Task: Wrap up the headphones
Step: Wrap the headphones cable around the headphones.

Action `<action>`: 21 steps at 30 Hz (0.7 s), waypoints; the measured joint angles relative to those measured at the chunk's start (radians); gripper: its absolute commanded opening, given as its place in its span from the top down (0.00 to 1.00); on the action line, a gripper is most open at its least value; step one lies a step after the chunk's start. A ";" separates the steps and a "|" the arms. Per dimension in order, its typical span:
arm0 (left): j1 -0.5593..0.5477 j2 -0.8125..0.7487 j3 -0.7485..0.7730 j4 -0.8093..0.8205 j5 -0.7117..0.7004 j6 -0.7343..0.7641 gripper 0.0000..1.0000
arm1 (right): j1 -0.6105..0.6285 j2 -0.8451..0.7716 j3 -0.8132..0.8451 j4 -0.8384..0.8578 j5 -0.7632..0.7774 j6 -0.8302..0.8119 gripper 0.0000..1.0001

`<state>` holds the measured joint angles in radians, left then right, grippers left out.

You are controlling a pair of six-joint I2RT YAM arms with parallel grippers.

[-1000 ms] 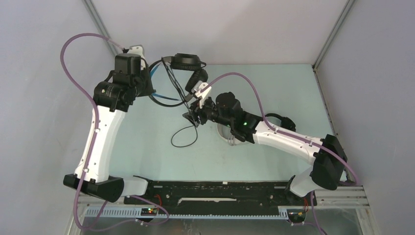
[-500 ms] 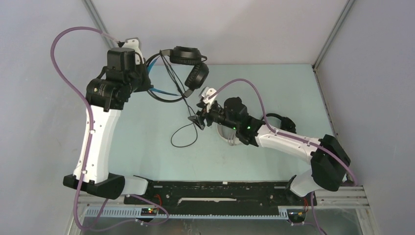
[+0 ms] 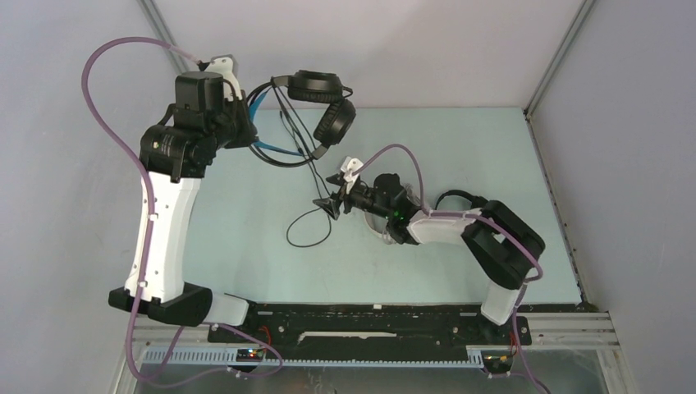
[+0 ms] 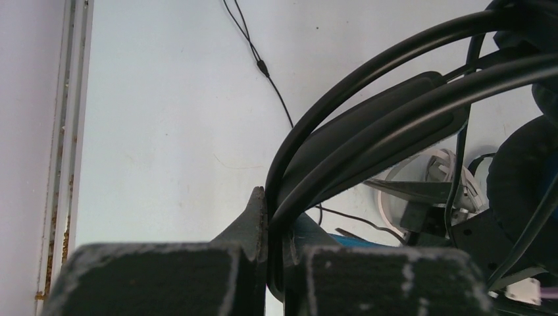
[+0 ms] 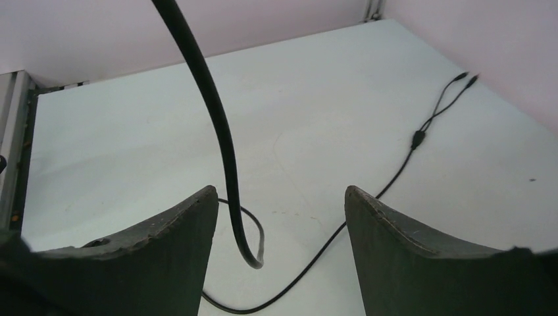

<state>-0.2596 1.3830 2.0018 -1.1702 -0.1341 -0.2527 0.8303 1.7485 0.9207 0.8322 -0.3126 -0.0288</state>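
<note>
My left gripper (image 3: 246, 123) is shut on the headband of the black headphones with the blue headband (image 3: 316, 86) and holds them in the air at the back of the table. In the left wrist view the fingers (image 4: 258, 217) pinch the black band (image 4: 368, 125). The thin cable (image 3: 308, 234) hangs down to a loop on the table. My right gripper (image 3: 332, 203) is open, and the hanging cable (image 5: 224, 131) passes loosely between its fingers. The white-grey headphones (image 3: 384, 228) lie partly hidden under the right arm. The smaller black headphones (image 3: 460, 199) lie behind it.
The light blue table (image 3: 460, 148) is boxed in by grey walls at the back and sides. A black rail (image 3: 369, 320) with the arm bases runs along the near edge. The cable's split plug end (image 5: 421, 135) lies on the table.
My left arm has lifted the headphones higher and a little to the right. My right arm has folded its elbow in, and its gripper sits slightly lower by the hanging cable.
</note>
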 measured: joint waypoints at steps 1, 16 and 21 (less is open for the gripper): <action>0.000 0.001 0.001 0.000 0.001 0.000 1.00 | 0.001 0.019 0.001 0.018 -0.008 0.008 0.29; 0.000 0.034 0.058 -0.014 -0.018 0.009 1.00 | 0.046 0.276 0.055 0.307 -0.046 0.226 0.98; 0.024 0.027 0.061 -0.014 0.029 0.010 1.00 | -0.017 0.287 0.061 0.323 -0.019 0.260 1.00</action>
<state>-0.2359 1.4101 2.0632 -1.1839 -0.1055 -0.2428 0.8131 2.0354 0.9821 1.1557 -0.3321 0.2310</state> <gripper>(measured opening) 0.045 0.016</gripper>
